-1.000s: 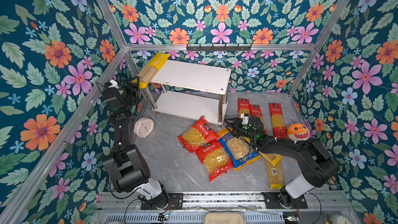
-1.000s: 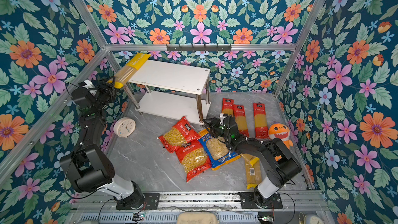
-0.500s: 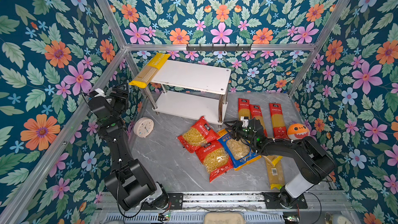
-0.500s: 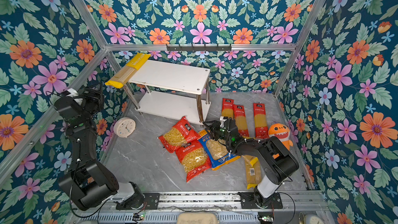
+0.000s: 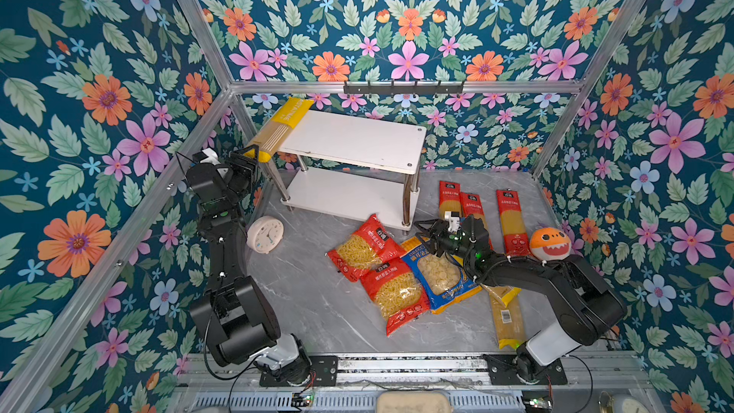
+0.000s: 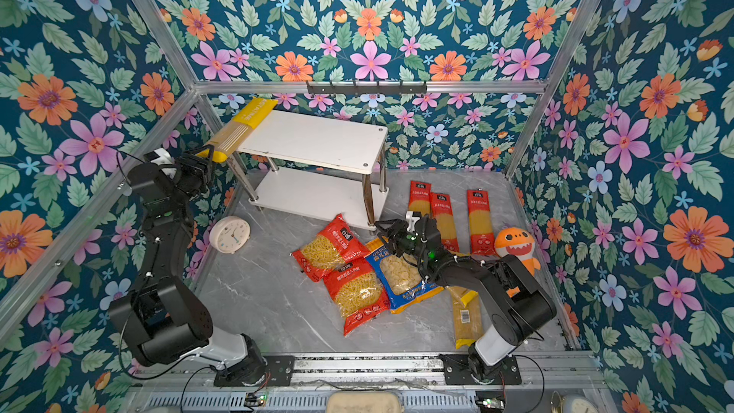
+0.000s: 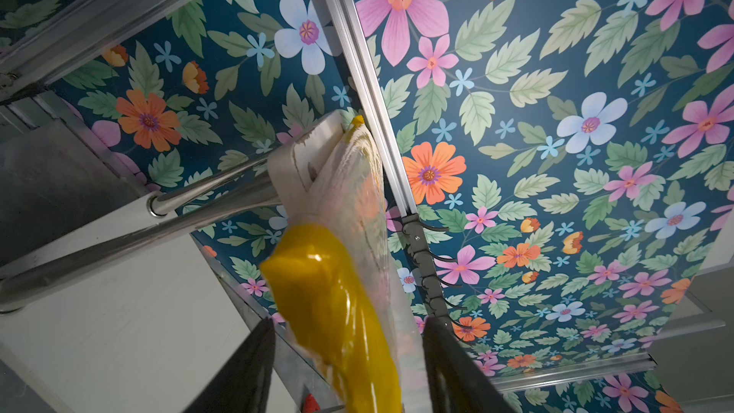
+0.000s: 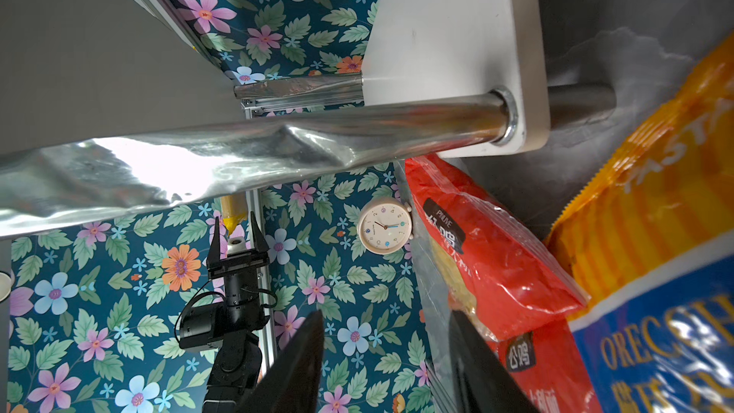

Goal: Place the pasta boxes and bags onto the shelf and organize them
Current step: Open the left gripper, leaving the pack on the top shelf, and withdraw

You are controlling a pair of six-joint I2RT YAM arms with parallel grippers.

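the long yellow plastic spaghetti pack point(image 5: 284, 125) lies along the left edge of the top board of the small two-tier shelf with white boards and chrome legs point(image 5: 357, 141), its near end hanging off. the left gripper point(image 5: 253, 154), which had dropped away a moment ago, is back, jaws spread either side of that end, probably to square it up. the right gripper point(image 5: 425, 229) hovers parted and empty by the blue-orange orecchiette bag point(image 5: 441, 276) on the grey tabletop point(image 5: 302, 295).

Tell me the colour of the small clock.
The clock is cream white, clearest in the right wrist view.
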